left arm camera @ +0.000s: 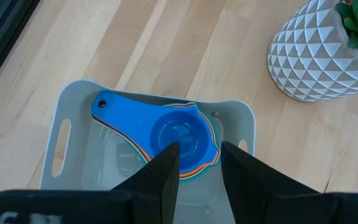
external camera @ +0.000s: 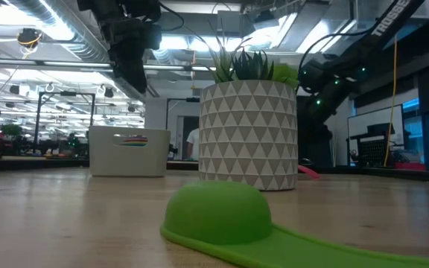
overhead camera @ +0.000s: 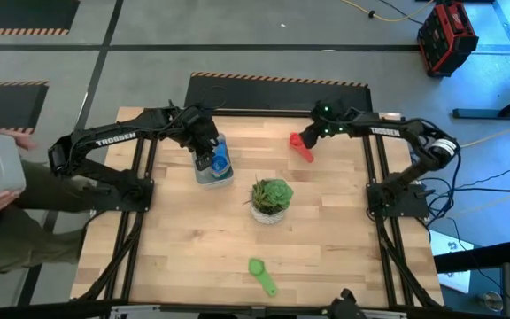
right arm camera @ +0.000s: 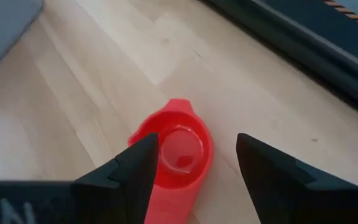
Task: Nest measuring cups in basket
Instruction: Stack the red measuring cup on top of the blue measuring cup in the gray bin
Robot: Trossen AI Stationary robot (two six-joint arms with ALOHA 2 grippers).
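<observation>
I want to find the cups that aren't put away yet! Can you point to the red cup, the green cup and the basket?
red cup (right arm camera: 180,152): right wrist view, on its bowl.
green cup (overhead camera: 256,266): high view, on its bowl.
basket (left arm camera: 64,134): left wrist view, on its rim beside the handle slot.

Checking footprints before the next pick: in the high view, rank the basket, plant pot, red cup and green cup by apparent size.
1. Plant pot with its leaves, and basket: look alike; the left arm partly covers the basket.
2. Red cup and green cup: too close to rank.
</observation>
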